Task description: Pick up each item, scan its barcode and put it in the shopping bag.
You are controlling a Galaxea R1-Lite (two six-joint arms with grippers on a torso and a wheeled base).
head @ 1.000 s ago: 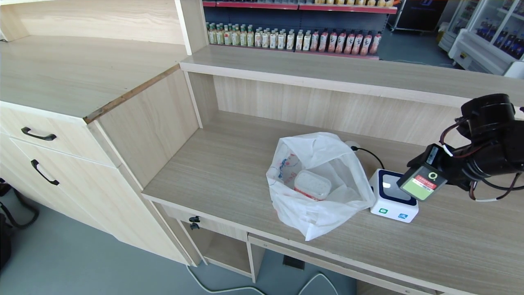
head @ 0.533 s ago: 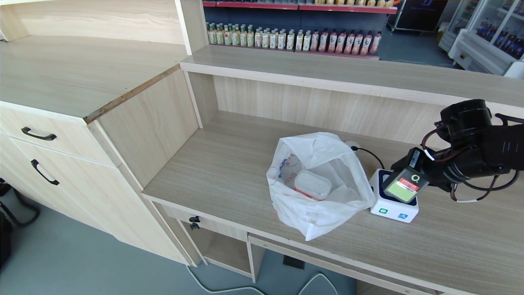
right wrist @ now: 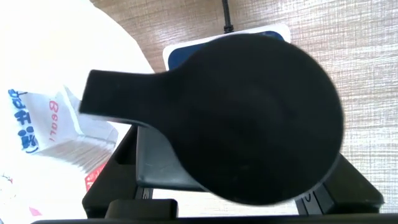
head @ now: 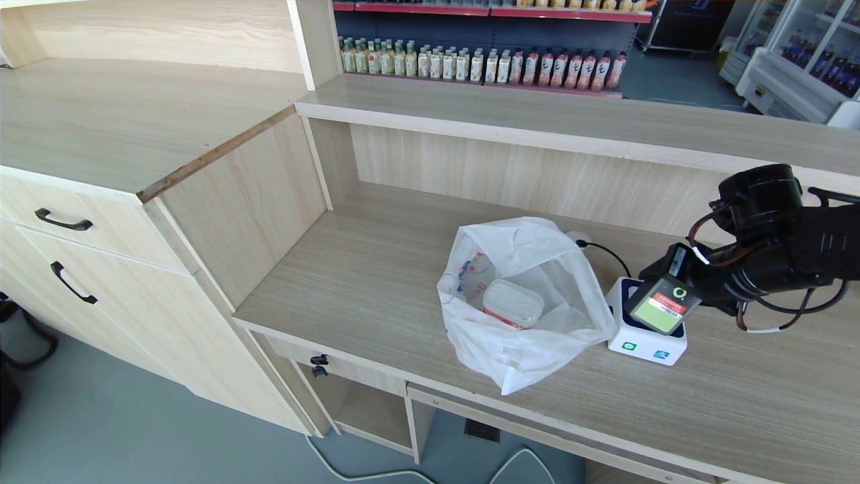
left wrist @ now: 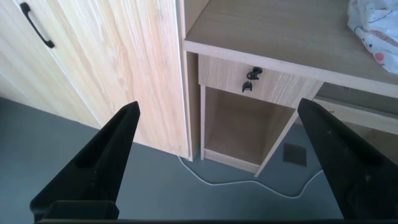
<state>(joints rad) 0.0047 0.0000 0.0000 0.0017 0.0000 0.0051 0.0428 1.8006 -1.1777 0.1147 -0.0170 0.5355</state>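
The right gripper (head: 674, 290) is clamped on a small box (head: 660, 310), dark-sided with a green face and a red strip, and holds it tilted right over the dark blue top of the white scanner (head: 645, 341); whether the box touches the scanner cannot be told. The scanner stands on the lower wooden counter (head: 376, 269), about midway between its front edge and back wall and towards its right end, with a black cable (head: 608, 252) running from it towards the counter's back wall. In the right wrist view the scanner's blue top (right wrist: 261, 34) shows beyond a dark rounded shape, and the shopping bag (right wrist: 56, 68) lies to one side of it. The shopping bag (head: 578, 289), white and half see-through, stands open near the middle of the counter's front edge, with its right side against the scanner. Inside it lies a white tub (head: 512, 302) with red trim. The left gripper (left wrist: 217, 124) hangs above counter height off the counter's front left corner, its two dark fingers (left wrist: 99, 168) spread wide apart and holding nothing; past them a small key (left wrist: 250, 79) sits in the drawer front under the counter's edge. Rows of bottles (head: 484, 64) stand on a store shelf behind the counter
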